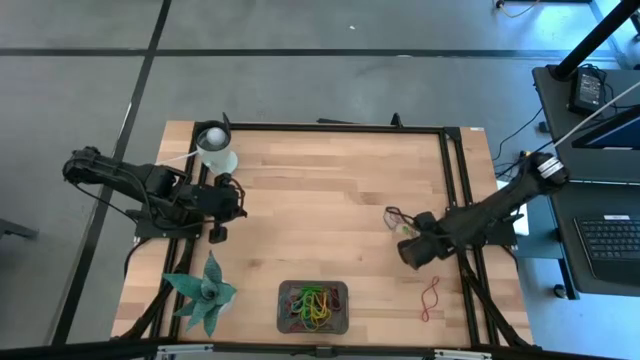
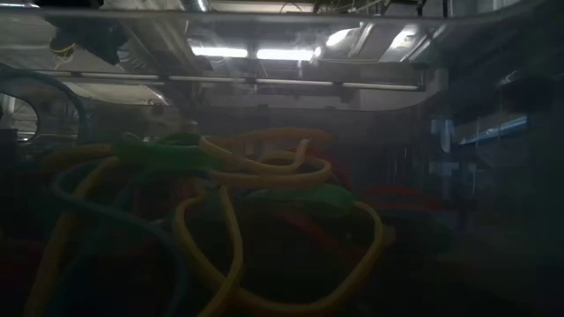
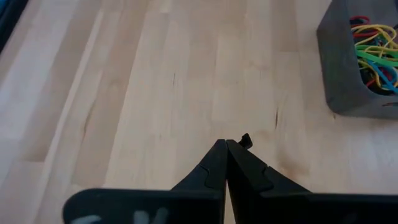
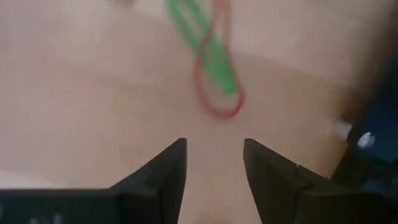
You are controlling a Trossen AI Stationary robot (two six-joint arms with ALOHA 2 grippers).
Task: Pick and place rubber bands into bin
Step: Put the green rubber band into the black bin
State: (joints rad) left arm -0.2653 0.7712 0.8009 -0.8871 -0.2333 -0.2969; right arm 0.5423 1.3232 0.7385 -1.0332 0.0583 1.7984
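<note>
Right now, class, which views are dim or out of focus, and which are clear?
Low view: dark, with rubber bands looming large and soft. Right wrist view: blurred on the green and red bands ahead of the right gripper. High and left wrist views: evenly lit; the bin reads sharp.

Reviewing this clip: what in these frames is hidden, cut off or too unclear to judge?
- High view: the right gripper covers part of the small band cluster; its band count is unreadable.
- High view: the bin holds a tangled pile; single bands too small to count.
- Low view: the rubber bands fill the lower frame, hiding the table.
- Right wrist view: green and red bands blurred, cut by the top edge.
</note>
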